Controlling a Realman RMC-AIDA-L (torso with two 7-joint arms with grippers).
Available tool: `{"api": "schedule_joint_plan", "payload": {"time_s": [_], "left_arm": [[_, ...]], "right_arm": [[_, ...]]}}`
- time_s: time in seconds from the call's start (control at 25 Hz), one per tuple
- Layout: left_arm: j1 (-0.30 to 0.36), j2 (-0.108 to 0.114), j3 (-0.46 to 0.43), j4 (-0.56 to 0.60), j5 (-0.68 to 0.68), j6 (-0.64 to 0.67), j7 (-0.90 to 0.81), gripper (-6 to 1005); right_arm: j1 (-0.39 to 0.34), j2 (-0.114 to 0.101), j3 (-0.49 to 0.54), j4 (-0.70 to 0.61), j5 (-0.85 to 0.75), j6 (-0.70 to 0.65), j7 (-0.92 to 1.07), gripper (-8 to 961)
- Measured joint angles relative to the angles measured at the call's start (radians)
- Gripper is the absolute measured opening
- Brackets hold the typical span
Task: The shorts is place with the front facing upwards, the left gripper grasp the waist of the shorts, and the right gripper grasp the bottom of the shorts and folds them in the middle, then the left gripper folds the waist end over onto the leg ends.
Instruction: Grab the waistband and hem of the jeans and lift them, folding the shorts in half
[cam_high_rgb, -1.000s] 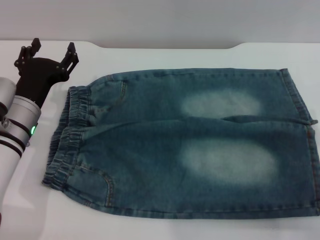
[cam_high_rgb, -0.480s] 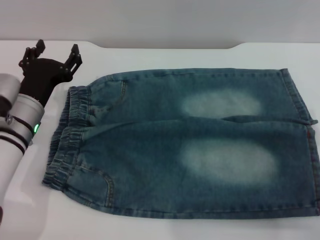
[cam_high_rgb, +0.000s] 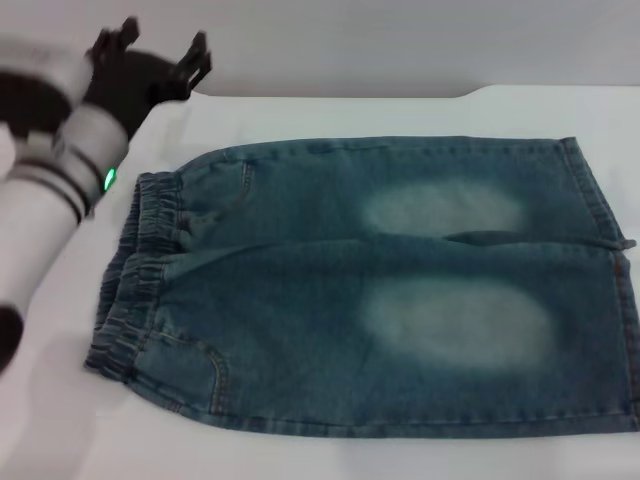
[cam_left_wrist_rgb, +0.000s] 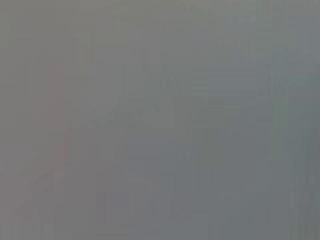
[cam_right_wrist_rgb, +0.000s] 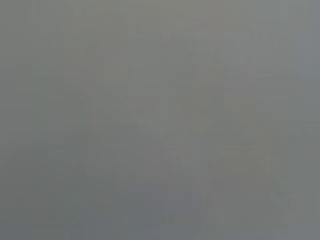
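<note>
The blue denim shorts (cam_high_rgb: 370, 285) lie flat and front up on the white table, with pale faded patches on both thighs. The gathered elastic waist (cam_high_rgb: 135, 270) is at the left. The bottom of the shorts, the two straight leg ends (cam_high_rgb: 612, 290), reaches the right edge of the head view. My left gripper (cam_high_rgb: 160, 52) hovers open and empty above the table's far left corner, beyond the waist and apart from it. Its arm carries a green ring light (cam_high_rgb: 107, 180). The right gripper is out of view. Both wrist views show only plain grey.
The white table (cam_high_rgb: 330, 112) ends at a far edge (cam_high_rgb: 340, 95) with a grey wall behind it. A strip of bare table lies between the shorts and that edge. The left arm (cam_high_rgb: 45, 220) crosses the table's left side.
The left arm has swung up and toward the far edge, its gripper moving from beside the waist's far corner to above the table's far left corner. The shorts have not moved.
</note>
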Motion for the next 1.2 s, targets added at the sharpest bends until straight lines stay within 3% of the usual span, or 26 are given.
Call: {"api": "schedule_joint_plan", "payload": {"time_s": [0.04,0.08,0.12,0.16,0.2,0.24,0.28,0.32,0.44,0.48,0.64,0.88,1.08,1.2], "left_arm": [[0.012,-0.007,-0.098,-0.168,0.059,-0.223,0.05,821],[0.012,-0.007,-0.098,-0.168,0.059,-0.223,0.05,820],[0.014,-0.012,-0.17,-0.293,0.087,-0.437,0.092,819],[0.013,-0.013,-0.19,-0.328,0.089,-0.495,0.101,818],[0.01,-0.013,-0.209,-0.361,0.09,-0.553,0.109,816],[0.007,-0.013,-0.232,-0.401,0.09,-0.632,0.119,815],[0.007,-0.013,-0.232,-0.401,0.09,-0.632,0.119,814],[0.004,-0.014,-0.305,-0.527,0.09,-0.839,0.13,812],[0.005,-0.013,-0.357,-0.61,0.094,-0.996,0.14,809],[0.001,-0.013,-0.381,-0.641,0.097,-1.072,0.144,807],[-0.034,-0.013,-0.475,-0.694,0.114,-1.301,0.146,802],[-0.066,-0.015,-0.493,-0.694,0.145,-1.383,0.13,795],[-0.142,-0.014,-0.499,-0.769,0.266,-1.667,0.097,788],[-0.157,-0.013,-0.5,-0.809,0.29,-1.772,0.114,785]], "right_arm": [[-0.019,-0.016,0.058,0.086,0.0,0.088,-0.059,768],[-0.043,-0.017,0.139,0.165,0.0,0.193,-0.121,768],[-0.067,-0.01,0.237,0.249,0.0,0.319,-0.192,768],[-0.09,0.007,0.339,0.32,0.0,0.463,-0.257,768],[-0.105,0.03,0.433,0.377,0.0,0.587,-0.303,768],[-0.118,0.064,0.547,0.441,-0.001,0.752,-0.359,768],[-0.124,0.1,0.65,0.484,-0.001,0.88,-0.395,768],[-0.124,0.138,0.741,0.516,-0.009,1.002,-0.419,768],[-0.094,0.247,0.998,0.582,-0.096,1.323,-0.445,768],[-0.077,0.263,1.056,0.595,-0.155,1.403,-0.422,768],[-0.018,0.259,1.119,0.643,-0.451,1.604,-0.202,767],[0.019,0.265,1.11,0.716,-0.749,1.732,0.015,767],[0.064,0.263,1.104,0.744,-0.807,1.94,0.009,764],[0.063,0.263,1.082,0.782,-0.807,2.039,-0.017,763]]}}
